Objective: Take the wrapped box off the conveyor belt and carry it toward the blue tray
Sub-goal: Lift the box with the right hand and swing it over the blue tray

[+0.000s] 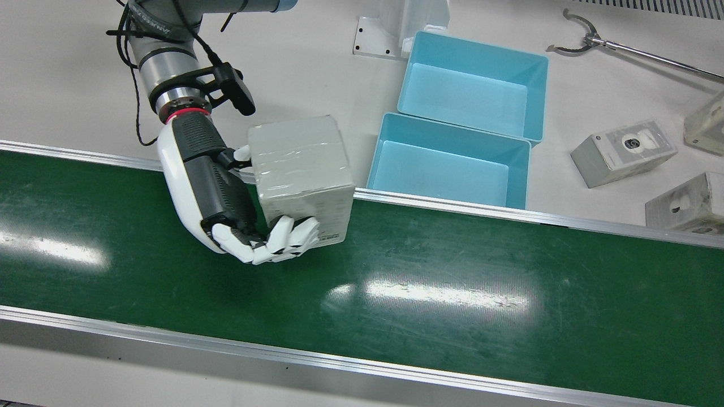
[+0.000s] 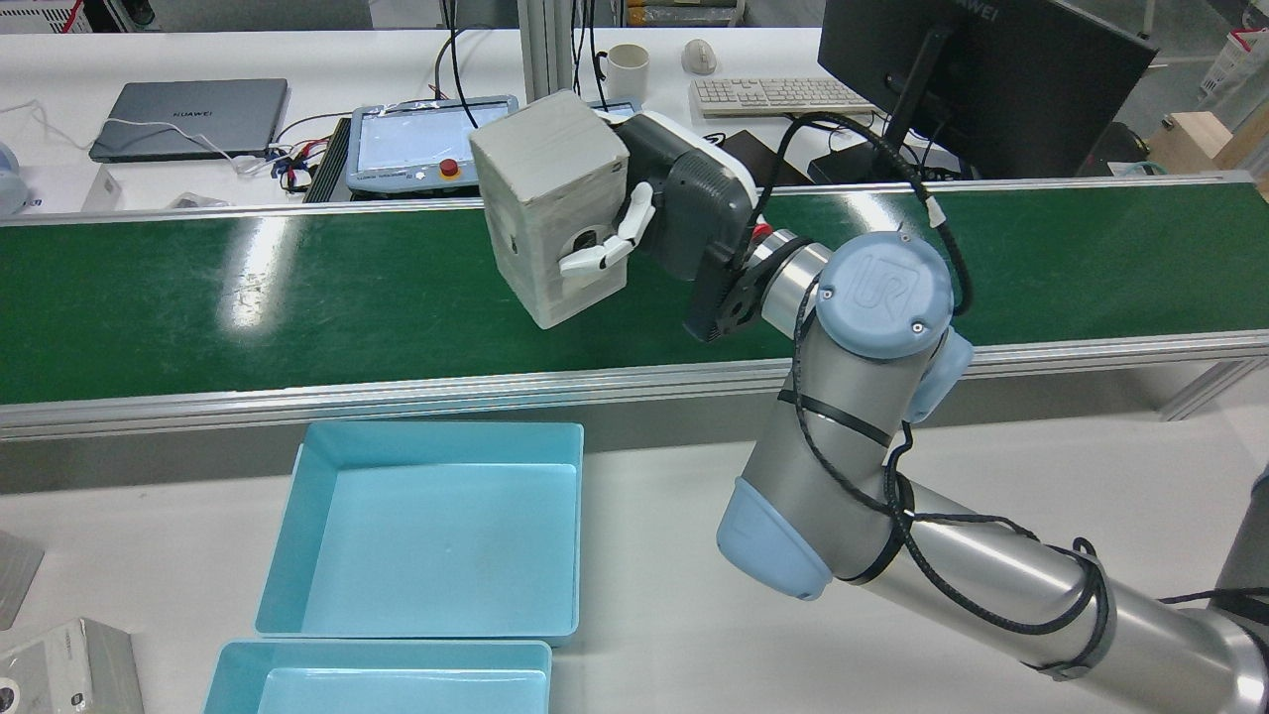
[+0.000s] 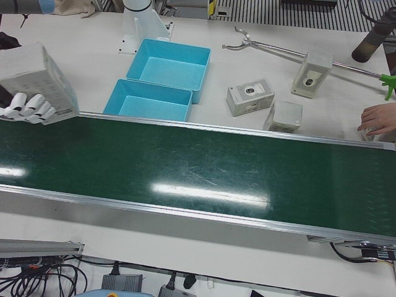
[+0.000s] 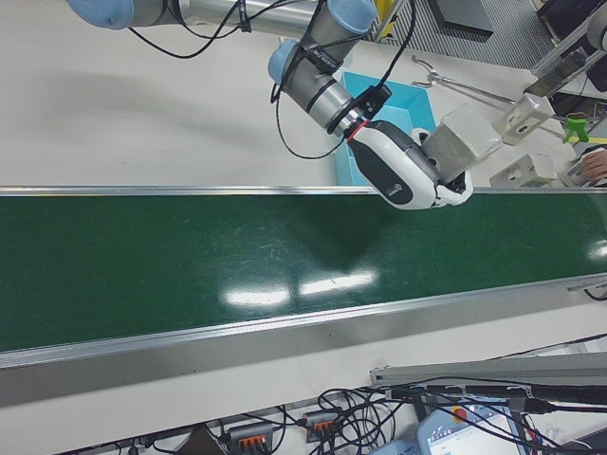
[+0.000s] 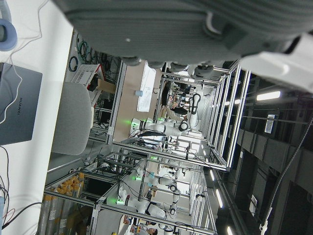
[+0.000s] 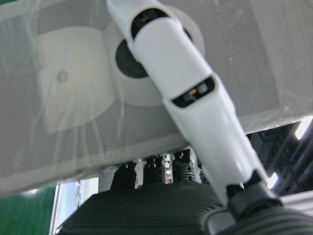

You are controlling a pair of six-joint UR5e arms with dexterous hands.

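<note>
Front view, upper left of the frame: right hand (image 1: 226,198) reaching down from the arm at the top edge, palm side turned to the frame's right, fingers (image 1: 285,240) wrapped under the lower edge of the wrapped box (image 1: 300,175) and one more digit pressed on its upper left side, so closed firmly on the box. Held clear above the conveyor belt (image 1: 396,282), tilted, over the belt's far rail and just left of the nearer blue tray (image 1: 517,175). Second blue tray (image 1: 537,85) touching behind the first on the white desk (image 1: 68,85). Rear view: same box (image 2: 550,203) at upper centre, long axis running top to bottom with the top leaning toward the frame's left, printed face with a dark round mark turned to the camera, clear film wrinkled over it. Three more boxes (image 1: 622,151) and a reaching tool (image 1: 622,48) lying at the front view's right. Green glossy belt with light reflections, aluminium rails. Left hand (image 5: 195,29) seen only as a grey underside in its own camera; it is open.
</note>
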